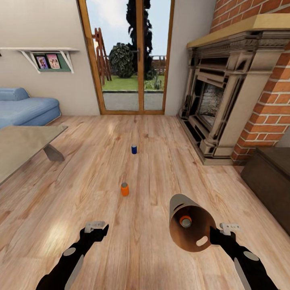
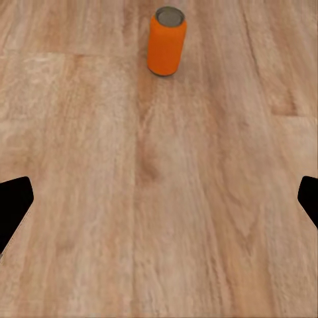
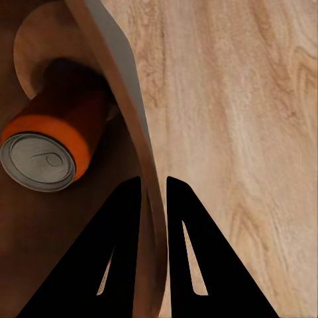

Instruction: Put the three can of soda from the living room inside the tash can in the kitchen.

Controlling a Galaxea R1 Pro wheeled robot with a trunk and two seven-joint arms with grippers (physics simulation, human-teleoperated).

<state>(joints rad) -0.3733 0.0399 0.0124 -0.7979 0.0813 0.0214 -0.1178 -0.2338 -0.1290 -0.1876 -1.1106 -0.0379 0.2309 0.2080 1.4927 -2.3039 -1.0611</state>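
The light grey cylindrical bin point(image 1: 189, 225) with one orange soda can point(image 1: 185, 221) inside is clamped at its rim by the right jaws point(image 3: 154, 192). The left jaws point(image 1: 96, 227) are spread apart, near a second orange can point(image 1: 125, 189) standing on the wood floor point(image 1: 141, 249); a dark blue can point(image 1: 134, 149) stands farther.

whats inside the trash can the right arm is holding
One orange soda can lies inside the trash can, silvery top facing the opening. The right pincer is shut on the bin's rim. The bin's wall hides the can's far end and part of the bottom, so anything tucked there cannot be seen.
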